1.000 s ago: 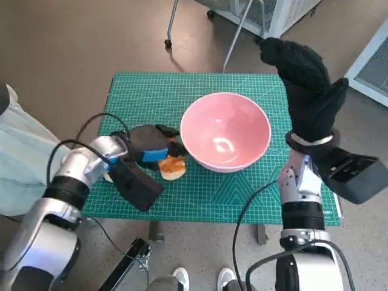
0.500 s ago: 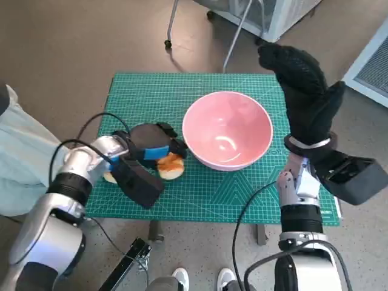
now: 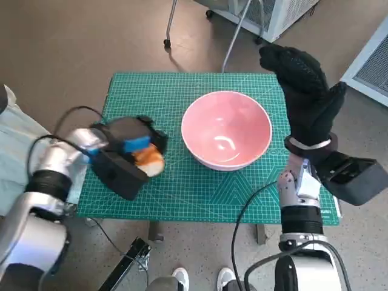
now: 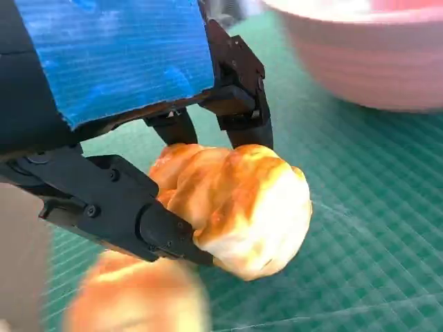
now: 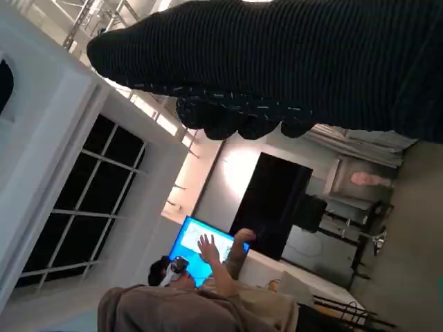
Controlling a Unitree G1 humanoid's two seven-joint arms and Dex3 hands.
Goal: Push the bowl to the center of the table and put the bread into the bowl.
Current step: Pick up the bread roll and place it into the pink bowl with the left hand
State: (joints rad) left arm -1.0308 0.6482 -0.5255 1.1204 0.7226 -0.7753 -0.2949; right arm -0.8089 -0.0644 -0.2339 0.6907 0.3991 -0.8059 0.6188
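Observation:
The pink bowl (image 3: pixel 226 130) stands upright on the green mat table (image 3: pixel 200 194), a little right of the middle. My left hand (image 3: pixel 128 139) is left of the bowl and grips a golden bread roll (image 3: pixel 149 160). In the left wrist view the roll (image 4: pixel 235 207) sits between the black fingers (image 4: pixel 239 90), with the bowl (image 4: pixel 374 62) a short way beyond. A second, blurred roll (image 4: pixel 131 301) lies close by. My gloved right hand (image 3: pixel 306 100) is raised above the table's right edge, fingers up and holding nothing.
Metal chair legs (image 3: pixel 233 42) and a white cabinet (image 3: pixel 273 12) stand beyond the table's far edge. Pale cloth of a person (image 3: pixel 15 145) is at the left. The right wrist view shows a person (image 5: pixel 201 277) by a blue screen.
My left hand has moved to the left, away from the bowl, carrying the roll with it. The bowl and the right hand have hardly moved.

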